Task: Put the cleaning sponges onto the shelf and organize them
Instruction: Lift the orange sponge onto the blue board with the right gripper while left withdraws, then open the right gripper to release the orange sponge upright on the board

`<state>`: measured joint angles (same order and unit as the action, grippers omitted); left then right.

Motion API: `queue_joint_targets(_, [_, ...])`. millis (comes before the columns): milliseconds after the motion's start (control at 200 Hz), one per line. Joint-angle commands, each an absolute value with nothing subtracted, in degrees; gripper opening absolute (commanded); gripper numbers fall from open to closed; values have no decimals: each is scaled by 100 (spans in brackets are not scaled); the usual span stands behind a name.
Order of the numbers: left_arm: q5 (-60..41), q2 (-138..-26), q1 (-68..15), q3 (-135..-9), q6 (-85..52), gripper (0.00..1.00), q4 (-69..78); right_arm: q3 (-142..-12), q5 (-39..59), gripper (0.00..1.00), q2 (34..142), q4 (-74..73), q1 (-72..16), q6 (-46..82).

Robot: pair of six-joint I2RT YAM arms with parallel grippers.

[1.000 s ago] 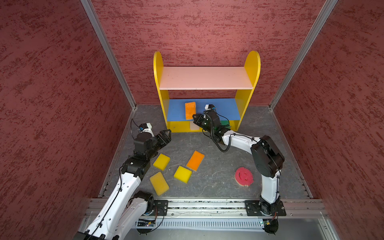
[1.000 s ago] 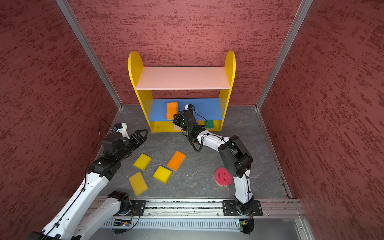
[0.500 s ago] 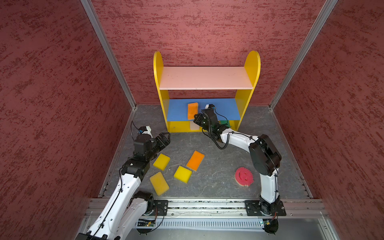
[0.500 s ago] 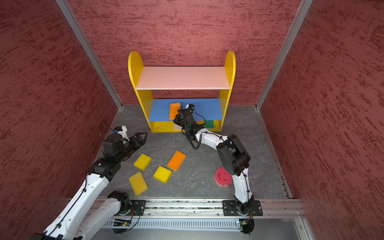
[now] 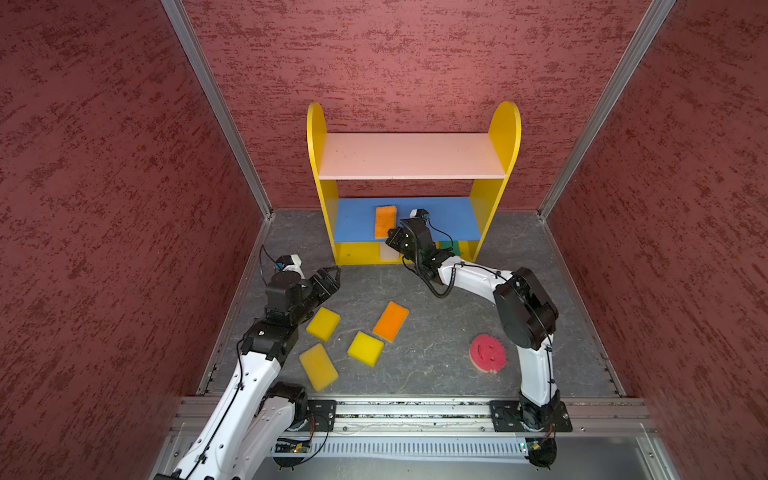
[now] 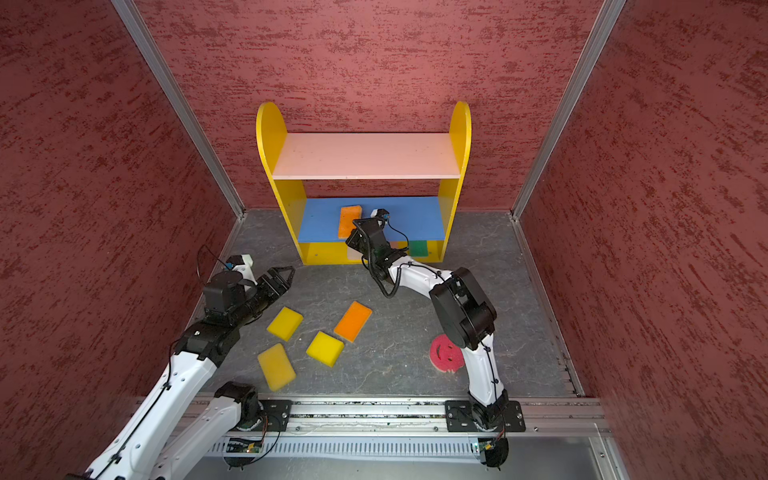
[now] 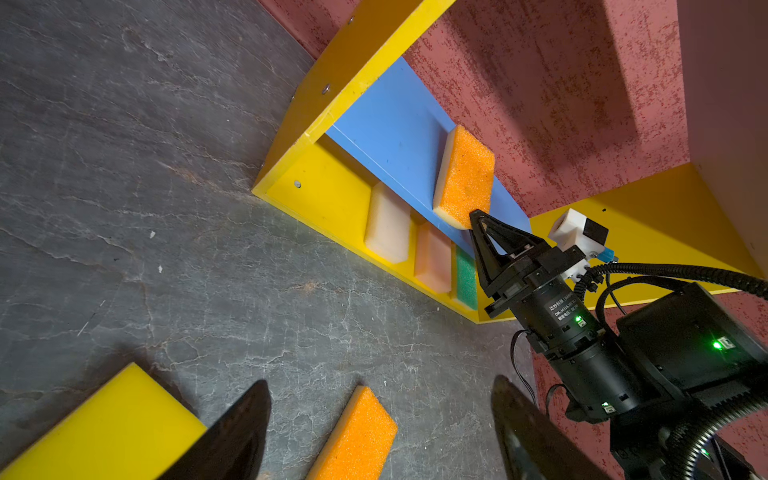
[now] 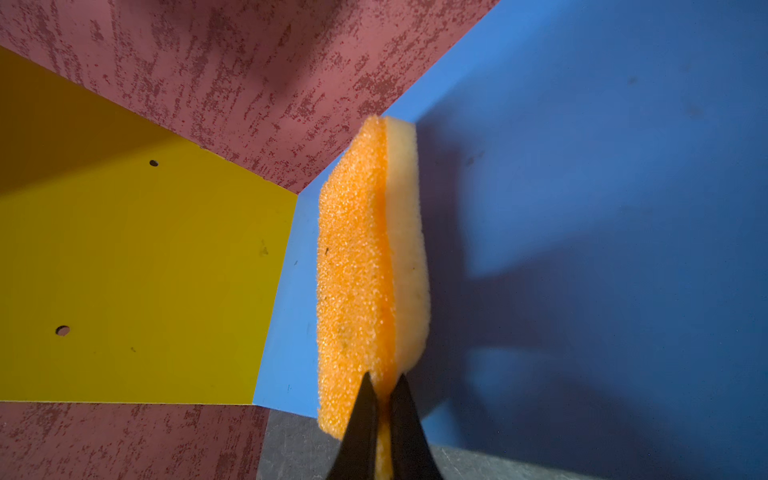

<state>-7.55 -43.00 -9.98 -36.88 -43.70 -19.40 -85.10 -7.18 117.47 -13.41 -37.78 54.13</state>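
Note:
The shelf (image 5: pixel 411 156) stands at the back wall. My right gripper (image 8: pixel 384 386) is shut on the near end of an orange sponge (image 5: pixel 385 221) that leans over the blue middle board (image 5: pixel 449 218), its cream backing toward the board. Cream (image 7: pixel 386 224), peach (image 7: pixel 432 257) and green (image 7: pixel 465 278) sponges stand side by side on the yellow bottom board. On the floor lie three yellow sponges (image 5: pixel 323 323) (image 5: pixel 365 348) (image 5: pixel 318 366), another orange sponge (image 5: pixel 390 321) and a round pink smiley sponge (image 5: pixel 488 353). My left gripper (image 5: pixel 330 276) hovers open and empty behind the nearest yellow sponge.
Red textured walls close in the grey floor (image 5: pixel 436 316) on three sides. A metal rail (image 5: pixel 407 411) with both arm bases runs along the front edge. The right arm's elbow (image 5: pixel 525 307) hangs high over the floor, to the right of the pink sponge.
The right gripper has shifted the orange sponge only slightly over the blue board. The left gripper has wavered a little above the floor and stayed open.

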Motion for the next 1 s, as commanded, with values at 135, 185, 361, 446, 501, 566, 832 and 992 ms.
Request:
queue_joint_targets(135, [-800, -4240, -958, -3635, -4382, 83, -1995, -8587, -974, 16, 11847, -1340, -3762, 5555])
queue_joint_targets(185, [-807, -4253, -953, -3629, -4390, 83, -1981, -8578, -976, 20, 11831, -1347, -3753, 5571])
queue_joint_targets(361, [-838, -4272, -949, -3595, -4427, 83, -1947, -8552, -1000, 28, 11804, -1345, -3713, 5570])
queue_joint_targets(446, [-846, -4272, -949, -3600, -4430, 83, -1956, -8543, -1011, 32, 11769, -1345, -3679, 5572])
queue_joint_targets(501, [-853, -4272, -949, -3605, -4429, 83, -1955, -8501, -1041, 34, 11720, -1362, -3665, 5568])
queue_joint_targets(566, [-859, -4272, -949, -3619, -4430, 82, -1958, -8409, -1093, 36, 11642, -1418, -3630, 5581])
queue_joint_targets(832, [-900, -4297, -949, -3630, -4479, 83, -1926, -8072, -1177, 49, 11358, -1519, -3577, 5583])
queue_joint_targets(992, [-950, -4357, -962, -3632, -4510, 82, -1863, -7858, -1250, 50, 11199, -1547, -3576, 5534])
